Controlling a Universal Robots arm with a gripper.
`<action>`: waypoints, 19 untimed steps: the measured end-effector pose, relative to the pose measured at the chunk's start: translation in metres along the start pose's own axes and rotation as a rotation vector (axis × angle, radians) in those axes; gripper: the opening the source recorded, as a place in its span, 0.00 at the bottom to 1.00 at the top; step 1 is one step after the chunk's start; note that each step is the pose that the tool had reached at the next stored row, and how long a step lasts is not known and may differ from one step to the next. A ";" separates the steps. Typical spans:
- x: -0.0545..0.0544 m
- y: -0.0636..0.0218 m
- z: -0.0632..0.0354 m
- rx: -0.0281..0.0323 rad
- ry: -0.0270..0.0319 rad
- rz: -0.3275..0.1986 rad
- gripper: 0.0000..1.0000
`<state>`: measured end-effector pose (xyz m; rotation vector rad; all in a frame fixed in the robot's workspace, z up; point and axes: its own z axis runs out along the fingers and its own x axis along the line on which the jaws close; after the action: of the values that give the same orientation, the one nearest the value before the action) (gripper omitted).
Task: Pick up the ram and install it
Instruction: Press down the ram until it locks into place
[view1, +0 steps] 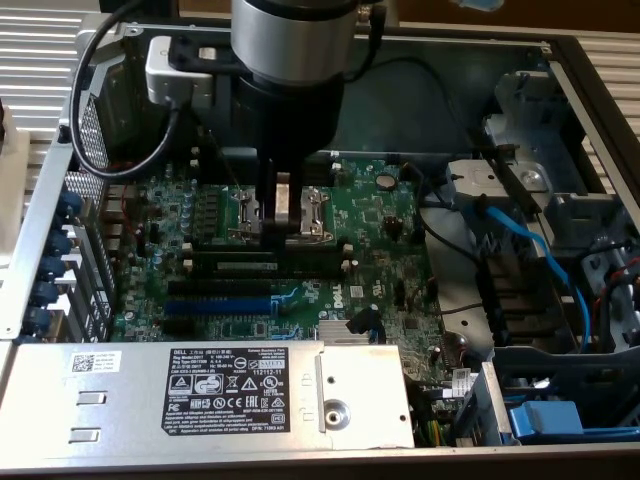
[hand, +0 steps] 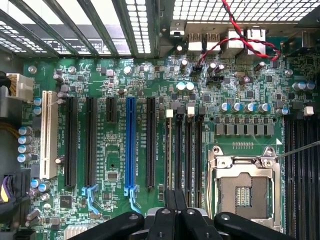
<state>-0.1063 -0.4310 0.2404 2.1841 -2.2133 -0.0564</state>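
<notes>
Black two-finger gripper (view1: 281, 222) closed tight, pressing down on long green circuit-board ram stick (view1: 278, 266) seated in black memory slot mid green motherboard (view1: 385, 225), likely to latch it.

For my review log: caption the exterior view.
Shut tool pressing the ram into a motherboard memory slot.

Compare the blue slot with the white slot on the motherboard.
The blue slot is flanked by black slots; the white slot ends the row. The blue slot has a blue clip at one end; the white slot shows none. Both are long, narrow, parallel and empty.
</notes>
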 end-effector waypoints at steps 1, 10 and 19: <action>0.000 0.0003 0.0001 0.0001 -0.0002 0.000 0.10; 0.000 0.0040 0.0009 0.0001 0.0002 0.000 0.10; 0.000 0.0102 0.0030 0.0000 0.0006 0.000 0.10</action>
<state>-0.1166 -0.4310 0.2380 2.1838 -2.2131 -0.0558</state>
